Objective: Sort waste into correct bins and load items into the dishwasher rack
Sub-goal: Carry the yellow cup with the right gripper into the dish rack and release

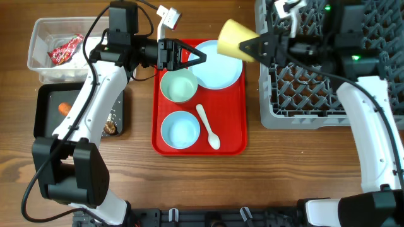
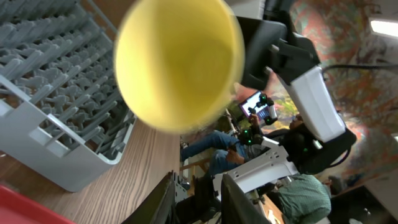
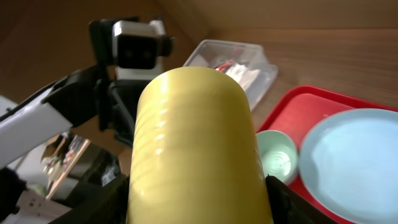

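Overhead, we find the clear tub in the upper left of the frame holding the red snack wrapper, and below it the black tray with the orange food piece. Our left gripper hangs released and empty over the red tray, above the pale-green bowl. Further right, our right gripper is clenched on the yellow cup, held tilted in the air over the light-blue plate, just left of the dishwasher rack
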